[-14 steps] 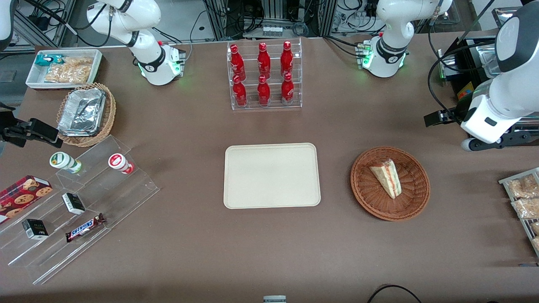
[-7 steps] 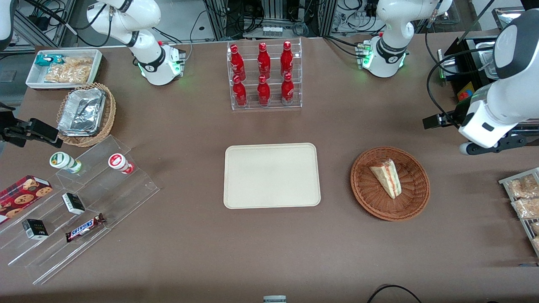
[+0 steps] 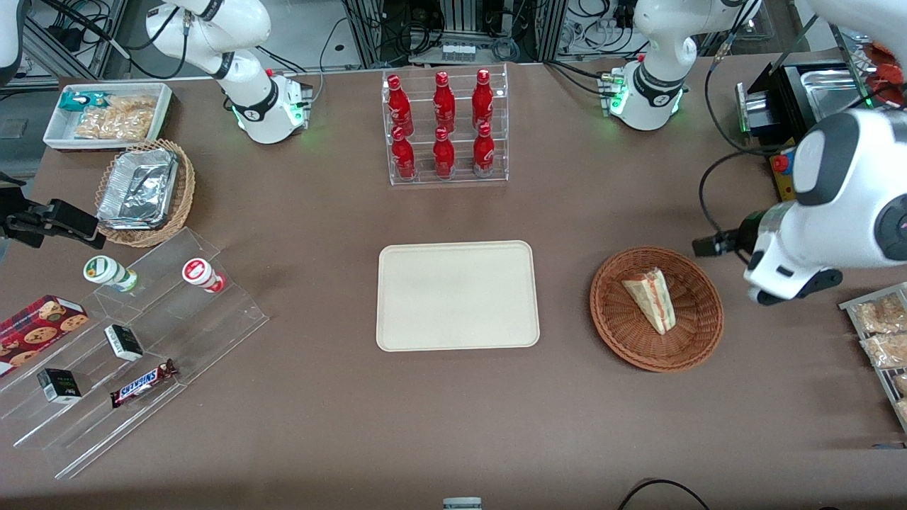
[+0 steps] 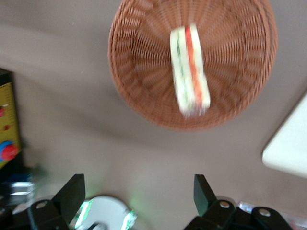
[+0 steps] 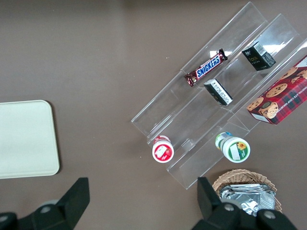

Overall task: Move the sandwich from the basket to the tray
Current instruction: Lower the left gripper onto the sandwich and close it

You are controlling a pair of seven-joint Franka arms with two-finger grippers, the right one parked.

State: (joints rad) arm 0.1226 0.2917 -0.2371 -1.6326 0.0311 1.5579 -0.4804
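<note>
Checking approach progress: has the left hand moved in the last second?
Yes. The hand, fingers open, has come nearer the basket holding the sandwich, not yet over it.

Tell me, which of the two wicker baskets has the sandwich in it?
The reddish-brown basket beside the tray holds the sandwich; the open gripper hovers nearby. The tan basket holds foil containers.

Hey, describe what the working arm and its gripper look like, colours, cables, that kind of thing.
The left arm has glossy white rounded shells with dark grey joint bands and a black cable looping off it. Its white base glows green. The gripper, near the basket holding the sandwich, has two black wedge-shaped fingers, set wide apart.
</note>
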